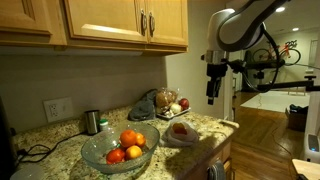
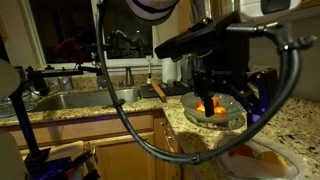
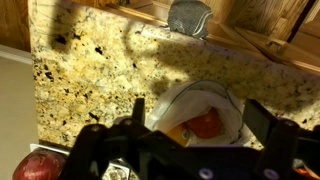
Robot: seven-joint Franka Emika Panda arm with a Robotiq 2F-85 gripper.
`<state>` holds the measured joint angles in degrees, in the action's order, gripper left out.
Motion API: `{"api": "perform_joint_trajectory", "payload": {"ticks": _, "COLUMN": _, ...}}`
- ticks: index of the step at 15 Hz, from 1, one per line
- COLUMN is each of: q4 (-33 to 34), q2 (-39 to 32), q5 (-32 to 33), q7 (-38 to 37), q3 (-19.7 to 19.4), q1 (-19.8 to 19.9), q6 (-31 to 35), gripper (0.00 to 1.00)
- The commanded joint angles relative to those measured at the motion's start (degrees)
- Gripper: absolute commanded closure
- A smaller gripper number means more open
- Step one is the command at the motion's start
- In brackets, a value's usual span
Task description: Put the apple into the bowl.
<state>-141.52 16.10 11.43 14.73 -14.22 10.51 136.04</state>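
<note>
Apple (image 1: 180, 130), small and bright red, sits in a white plastic bag on the speckled granite tabletop (image 1: 210, 124). It is not in the bowl (image 1: 100, 160). In an exterior view the plastic bag lies at about 2 o'clock from the bowl, near it but not touching. The bowl is clear glass with a wavy rim and holds several orange and reddish round fruits (image 1: 130, 140).

The end effector (image 1: 213, 97) hangs in the air well above the tabletop, at about 1 o'clock from the plastic bag, and touches nothing. In the wrist view the end effector (image 3: 195, 103) comes in from the 6 o'clock edge. Its two dark fingers (image 3: 137, 112) are spread wide with nothing between them. The plastic bag (image 3: 228, 108) and the apple (image 3: 205, 125) show far below in the gap. An orange-yellow piece (image 3: 173, 130) lies in the plastic bag at 9 o'clock from the apple; whether they touch is unclear.

A dark maroon round thing (image 3: 40, 165) sits at the 8 o'clock corner of the wrist view, on the tabletop (image 3: 90, 70), well apart from the plastic bag. In an exterior view it (image 1: 184, 103) lies at 12 o'clock from the plastic bag, near the wall, just beside a pale bulb (image 1: 173, 108) and a dark bag (image 1: 163, 98). A metal cup (image 1: 92, 122) stands at 11 o'clock from the bowl.

From the opposite side, the end effector (image 2: 215, 93) is a dark shape in front of the bowl (image 2: 238, 115), with orange fruit glowing behind it.
</note>
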Motion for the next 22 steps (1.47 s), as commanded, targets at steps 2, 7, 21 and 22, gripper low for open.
{"api": "perform_joint_trajectory", "payload": {"ticks": 2, "q4": 0.54, "q2": -1.65, "q5": -0.25, "q7": 4.08, "q3": 0.00, "q1": -0.37, "q6": 3.49, "gripper": 0.00}}
{"api": "perform_joint_trajectory", "payload": {"ticks": 7, "q4": 2.05, "q2": -4.24, "q5": -1.96, "q7": 8.82, "q3": -0.03, "q1": -1.76, "q6": 7.17, "gripper": 0.00}}
{"api": "perform_joint_trajectory", "payload": {"ticks": 21, "q4": 12.86, "q2": -15.26, "q5": -19.32, "q7": 34.10, "q3": 0.25, "q1": -2.32, "q6": -1.01, "gripper": 0.00}}
{"api": "perform_joint_trajectory", "payload": {"ticks": 22, "q4": 14.29, "q2": -16.55, "q5": -20.89, "q7": 35.89, "q3": 0.25, "q1": -1.90, "q6": -2.53, "gripper": 0.00}}
